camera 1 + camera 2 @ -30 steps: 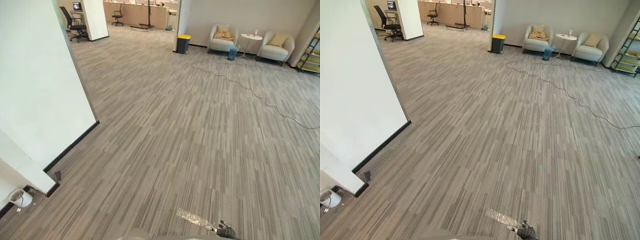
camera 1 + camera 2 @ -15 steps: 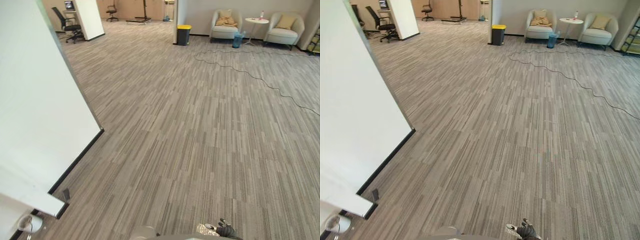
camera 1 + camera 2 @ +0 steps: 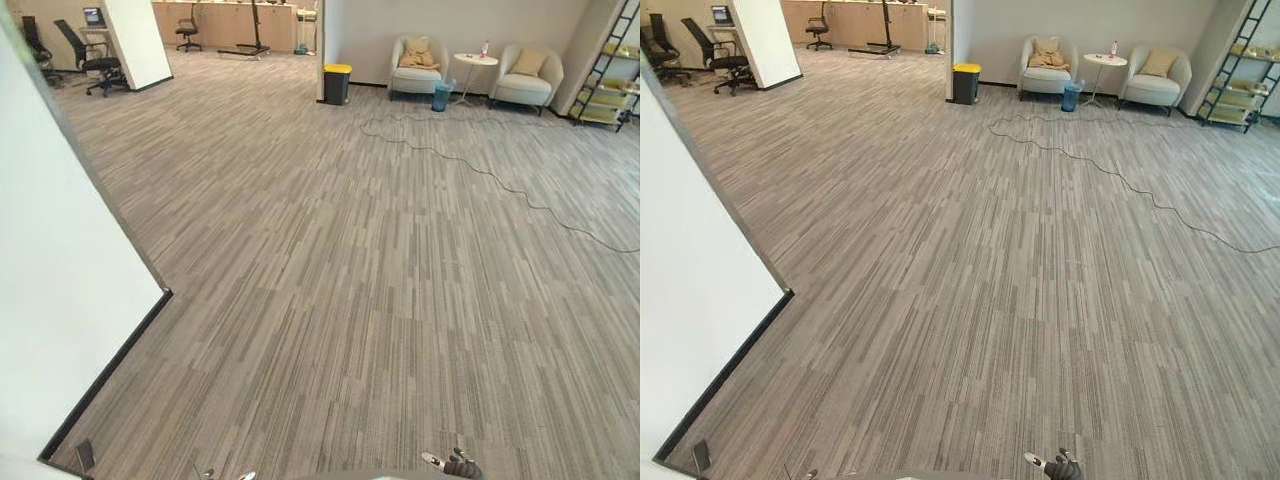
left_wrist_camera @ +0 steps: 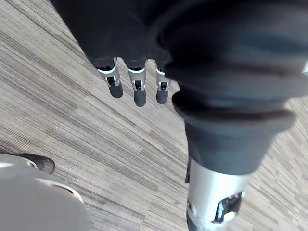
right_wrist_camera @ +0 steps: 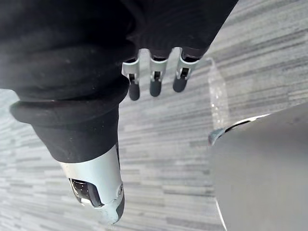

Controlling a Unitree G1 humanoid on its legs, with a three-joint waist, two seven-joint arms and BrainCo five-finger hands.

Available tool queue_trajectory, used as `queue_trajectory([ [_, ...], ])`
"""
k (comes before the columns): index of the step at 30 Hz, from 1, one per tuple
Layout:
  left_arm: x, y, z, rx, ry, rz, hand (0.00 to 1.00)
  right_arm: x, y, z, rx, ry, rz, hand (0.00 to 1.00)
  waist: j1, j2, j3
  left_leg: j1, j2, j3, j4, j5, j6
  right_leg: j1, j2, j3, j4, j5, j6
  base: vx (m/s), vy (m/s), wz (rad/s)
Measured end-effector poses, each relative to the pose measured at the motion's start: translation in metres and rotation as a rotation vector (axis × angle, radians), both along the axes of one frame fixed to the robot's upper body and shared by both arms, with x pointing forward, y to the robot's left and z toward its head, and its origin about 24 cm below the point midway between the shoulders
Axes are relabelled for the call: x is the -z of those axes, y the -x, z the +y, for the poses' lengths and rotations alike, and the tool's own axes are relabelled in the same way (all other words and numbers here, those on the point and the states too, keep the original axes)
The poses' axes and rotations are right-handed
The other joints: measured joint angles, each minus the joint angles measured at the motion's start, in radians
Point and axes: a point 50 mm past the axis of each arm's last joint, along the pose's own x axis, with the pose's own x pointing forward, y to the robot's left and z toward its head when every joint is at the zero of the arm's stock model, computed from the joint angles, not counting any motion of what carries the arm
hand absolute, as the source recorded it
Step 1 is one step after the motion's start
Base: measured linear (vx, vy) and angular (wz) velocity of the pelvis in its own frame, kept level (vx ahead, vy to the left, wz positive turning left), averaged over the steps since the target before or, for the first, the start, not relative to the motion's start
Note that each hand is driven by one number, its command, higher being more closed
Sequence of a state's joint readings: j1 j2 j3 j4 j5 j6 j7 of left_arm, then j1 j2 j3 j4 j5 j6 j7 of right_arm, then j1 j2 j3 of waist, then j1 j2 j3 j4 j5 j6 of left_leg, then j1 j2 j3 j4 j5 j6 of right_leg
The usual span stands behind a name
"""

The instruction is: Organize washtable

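Observation:
No washtable or any of its items is in sight; grey striped carpet (image 3: 350, 300) stretches ahead of me. My left hand (image 4: 139, 94) hangs over the carpet, fingers straight, holding nothing. Beside my body my right hand (image 5: 155, 84) hangs the same way, fingers straight and empty. The right hand (image 3: 455, 465) also peeks in at the bottom edge of the left eye view.
A white partition wall (image 3: 60, 300) with a black skirting stands close on the left. Far ahead are a yellow-lidded bin (image 3: 337, 84), two armchairs (image 3: 417, 68) with a small round table (image 3: 470, 62), and a shelf rack (image 3: 605, 80). A cable (image 3: 480, 170) snakes across the floor.
The whole picture has shifted, so the camera has moved: the white wall takes up less of the left side and more of the shelf rack has come into view. Both hands hang as before.

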State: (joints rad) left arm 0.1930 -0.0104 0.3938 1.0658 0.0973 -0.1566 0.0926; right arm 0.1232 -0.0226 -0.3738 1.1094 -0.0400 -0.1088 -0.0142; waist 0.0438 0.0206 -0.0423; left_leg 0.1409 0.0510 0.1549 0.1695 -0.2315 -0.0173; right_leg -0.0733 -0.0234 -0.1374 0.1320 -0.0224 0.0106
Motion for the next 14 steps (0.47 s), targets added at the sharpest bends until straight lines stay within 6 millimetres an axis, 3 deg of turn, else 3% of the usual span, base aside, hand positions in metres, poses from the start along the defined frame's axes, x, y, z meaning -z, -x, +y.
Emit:
queue_trajectory([
  [2,-0.001,-0.014,-0.008,-0.009,0.022,-0.052,0.00,0.000,0.000,-0.002,0.002,0.009,0.003,0.00,-0.001,0.005,0.000,-0.003,0.000,0.010,-0.011,0.019,-0.024,0.030,0.008,0.006,-0.085,0.039,-0.002,0.19,-0.031,-0.21],
  [5,-0.001,-0.023,-0.023,0.000,0.068,-0.088,0.00,0.000,0.001,-0.002,0.007,0.011,0.006,0.00,-0.003,0.006,0.005,0.007,-0.004,0.012,-0.016,0.023,-0.027,0.079,0.012,0.007,-0.173,0.071,0.004,0.11,0.018,-0.06],
  [14,-0.001,-0.023,-0.023,0.009,0.096,-0.108,0.00,0.000,0.002,-0.002,0.011,0.005,0.009,0.00,-0.001,0.000,0.009,0.019,-0.017,0.010,-0.019,0.024,-0.027,0.121,0.008,0.026,-0.231,0.093,0.012,0.02,0.010,-0.02],
])
